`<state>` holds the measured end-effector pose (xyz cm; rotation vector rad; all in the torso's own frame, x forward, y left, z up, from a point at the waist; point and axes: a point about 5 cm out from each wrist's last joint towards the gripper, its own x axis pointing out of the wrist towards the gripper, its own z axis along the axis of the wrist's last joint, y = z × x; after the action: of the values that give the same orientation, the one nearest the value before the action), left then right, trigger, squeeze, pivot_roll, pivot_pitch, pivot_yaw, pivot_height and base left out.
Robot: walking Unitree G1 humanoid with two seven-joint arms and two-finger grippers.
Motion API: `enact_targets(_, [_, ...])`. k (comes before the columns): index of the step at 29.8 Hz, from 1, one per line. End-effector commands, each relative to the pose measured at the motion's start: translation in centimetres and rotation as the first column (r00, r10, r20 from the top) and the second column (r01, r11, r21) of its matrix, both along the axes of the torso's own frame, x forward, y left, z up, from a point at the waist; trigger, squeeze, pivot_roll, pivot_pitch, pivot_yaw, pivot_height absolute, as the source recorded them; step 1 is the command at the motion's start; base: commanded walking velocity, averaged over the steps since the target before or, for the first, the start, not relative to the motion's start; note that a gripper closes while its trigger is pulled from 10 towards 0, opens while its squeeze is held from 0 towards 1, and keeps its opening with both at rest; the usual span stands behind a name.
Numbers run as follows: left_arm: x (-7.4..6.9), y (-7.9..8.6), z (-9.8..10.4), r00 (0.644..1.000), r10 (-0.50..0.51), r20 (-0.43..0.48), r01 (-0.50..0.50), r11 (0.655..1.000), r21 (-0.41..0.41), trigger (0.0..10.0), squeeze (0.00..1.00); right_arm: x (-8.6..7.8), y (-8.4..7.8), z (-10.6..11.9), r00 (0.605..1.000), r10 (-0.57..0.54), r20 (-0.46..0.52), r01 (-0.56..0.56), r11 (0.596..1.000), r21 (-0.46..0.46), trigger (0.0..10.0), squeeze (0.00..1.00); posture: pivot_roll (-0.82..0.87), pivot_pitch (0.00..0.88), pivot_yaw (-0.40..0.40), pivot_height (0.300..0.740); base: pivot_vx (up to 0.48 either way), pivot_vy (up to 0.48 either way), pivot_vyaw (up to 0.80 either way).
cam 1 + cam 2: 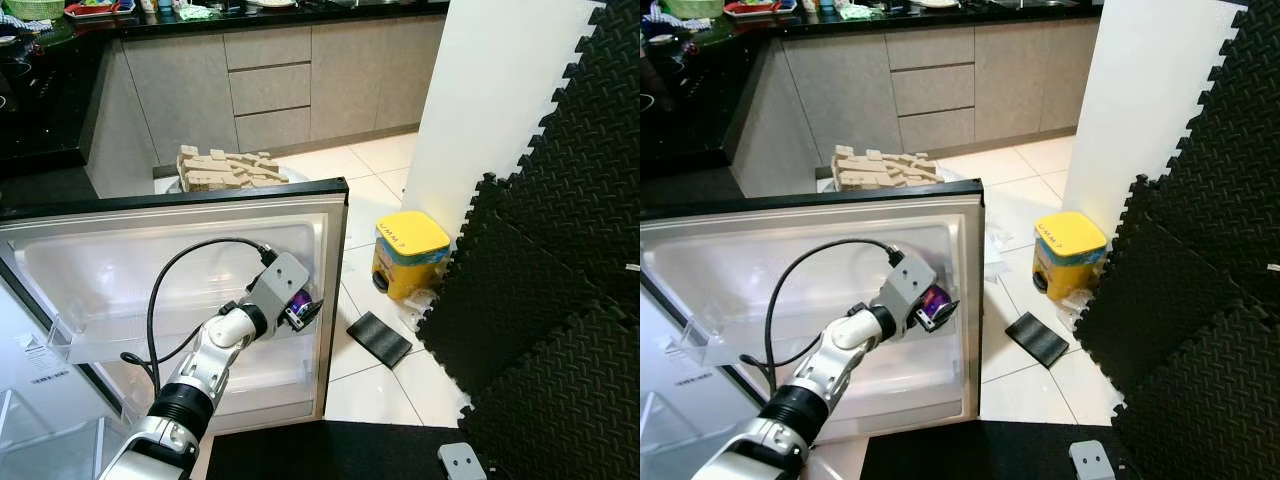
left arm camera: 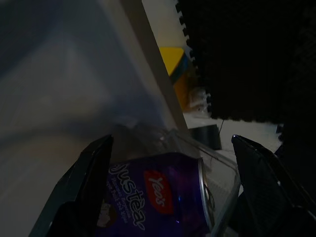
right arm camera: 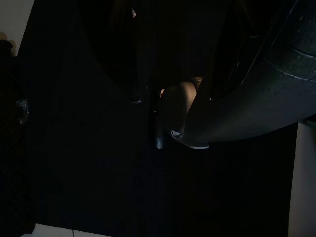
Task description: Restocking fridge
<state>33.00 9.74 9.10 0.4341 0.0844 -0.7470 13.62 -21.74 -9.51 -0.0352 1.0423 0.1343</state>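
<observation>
Left end effector (image 1: 303, 308) around purple can (image 2: 158, 200)

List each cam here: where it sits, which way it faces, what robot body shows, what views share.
Left eye: head, looking down at the open fridge door; left arm, left gripper on the purple can.
Right eye: head, same scene, shifted sideways.
Left wrist: on the left arm, along its fingers flanking the can.
Right wrist: on the idle right arm, very dark.
Shared: eyes and left wrist show the can and yellow tub.
</observation>
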Motion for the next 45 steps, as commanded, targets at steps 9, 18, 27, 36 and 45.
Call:
enact_targets(9, [0.9, 0.9, 1.2, 0.997, -0.060, 0.052, 0.052, 0.989, 0.137, 10.0, 0.00, -0.2, 0.0, 0.0, 1.000, -0.005, 0.002, 0.005, 1.000, -0.002, 10.0, 0.00, -0.07, 0.000, 0.025, 0.740, 0.000, 0.000, 0.00])
enact_targets(18, [1.1, 1.8, 0.9, 0.998, -0.066, 0.025, 0.060, 0.976, 0.208, 10.0, 0.00, -0.1, 0.0, 0.0, 1.000, -0.004, 0.008, 0.004, 1.000, 0.000, 10.0, 0.00, -0.07, 0.000, 0.024, 0.740, 0.000, 0.000, 0.00])
enact_targets(27, [1.2, 1.9, 0.7, 0.997, -0.070, 0.019, 0.064, 0.968, 0.242, 10.0, 0.00, -0.1, -0.1, 0.0, 1.000, -0.006, 0.007, 0.006, 1.000, -0.003, 10.0, 0.00, -0.07, 0.000, 0.023, 0.740, 0.000, 0.000, 0.00])
enact_targets(36, [1.4, 1.8, 0.8, 0.997, -0.074, 0.027, 0.064, 0.961, 0.267, 10.0, 0.00, 0.0, -0.1, 0.0, 1.000, -0.007, 0.009, 0.007, 1.000, -0.004, 10.0, 0.00, -0.07, 0.000, 0.022, 0.740, 0.000, 0.000, 0.00])
enact_targets(45, [1.6, 1.6, 1.0, 0.996, -0.084, 0.039, 0.069, 0.952, 0.300, 10.0, 0.00, -0.1, -0.1, 0.0, 1.000, -0.010, 0.007, 0.010, 1.000, -0.004, 10.0, 0.00, -0.07, 0.000, 0.024, 0.740, 0.000, 0.000, 0.00])
